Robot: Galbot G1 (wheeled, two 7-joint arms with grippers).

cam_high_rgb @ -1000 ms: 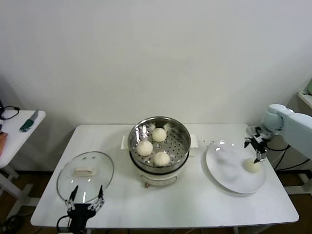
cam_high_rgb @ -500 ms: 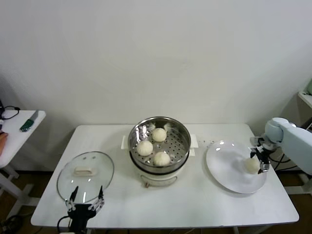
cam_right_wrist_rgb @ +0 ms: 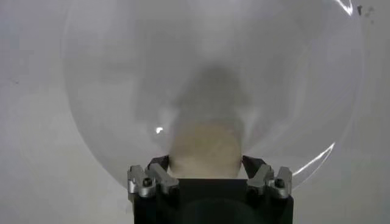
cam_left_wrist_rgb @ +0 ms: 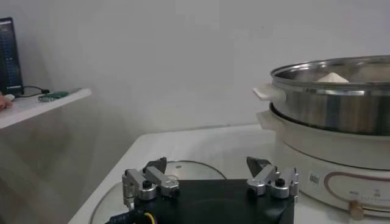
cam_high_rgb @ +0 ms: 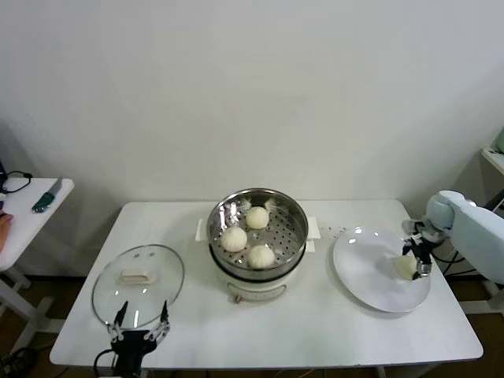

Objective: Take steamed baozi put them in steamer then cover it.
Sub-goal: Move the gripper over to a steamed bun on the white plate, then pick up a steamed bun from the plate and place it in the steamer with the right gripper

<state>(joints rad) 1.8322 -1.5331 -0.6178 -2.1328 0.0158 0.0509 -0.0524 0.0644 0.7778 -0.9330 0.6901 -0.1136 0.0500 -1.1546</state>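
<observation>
Currently listed, relative to the round shiny steel steamer point(cam_high_rgb: 257, 233): three small cream-white dough baozi point(cam_high_rgb: 261, 255) on its perforated floor; fourth baozi point(cam_high_rgb: 406, 267) on the flat white plate point(cam_high_rgb: 366, 272) to its right, sitting between the right gripper's point(cam_high_rgb: 415, 260) fingers, which flank it, grip unconfirmed; clear glass cover point(cam_high_rgb: 138, 284) to its left, left gripper point(cam_high_rgb: 140, 331) parked open beside it. Risk, judged: soft dough slipping or denting on lift
</observation>
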